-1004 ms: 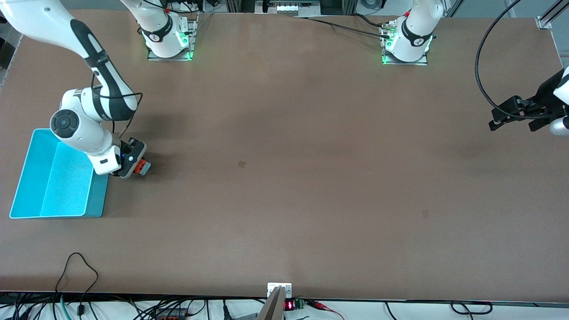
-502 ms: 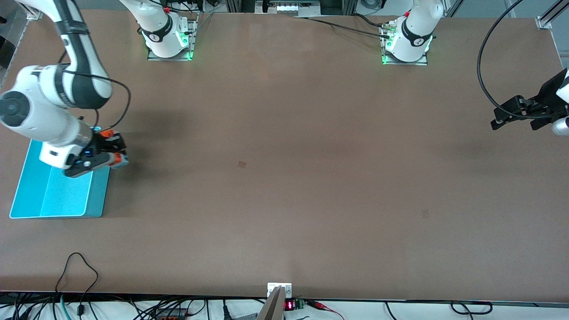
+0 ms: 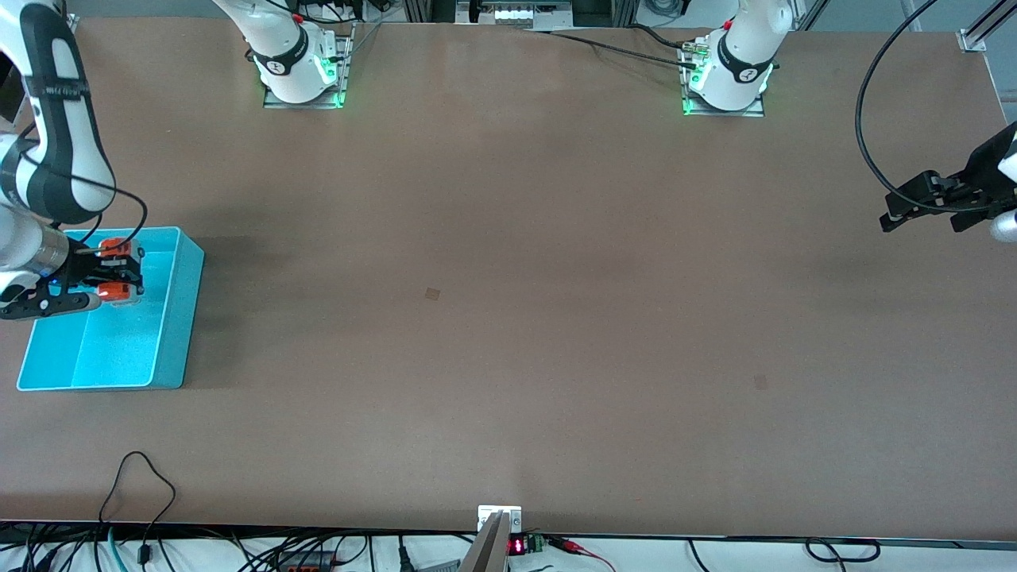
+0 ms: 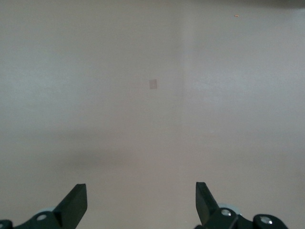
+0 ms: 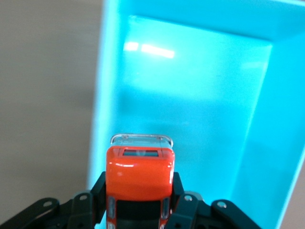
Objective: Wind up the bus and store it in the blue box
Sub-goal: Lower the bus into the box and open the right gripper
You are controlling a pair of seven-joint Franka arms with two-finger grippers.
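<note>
since a second ago the bus (image 3: 115,270), pinched in the right gripper (image 3: 111,272), has been carried from beside the box (image 3: 181,318) to over its interior at frame left, so release is judged next; left gripper (image 4: 141,202) waits spread, right edge.

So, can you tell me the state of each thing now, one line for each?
bus: held in the air over the blue box, not yet released.
blue box: open top, nothing inside.
right claw: shut on the bus.
left claw: open, holding nothing, waiting over bare table.
</note>
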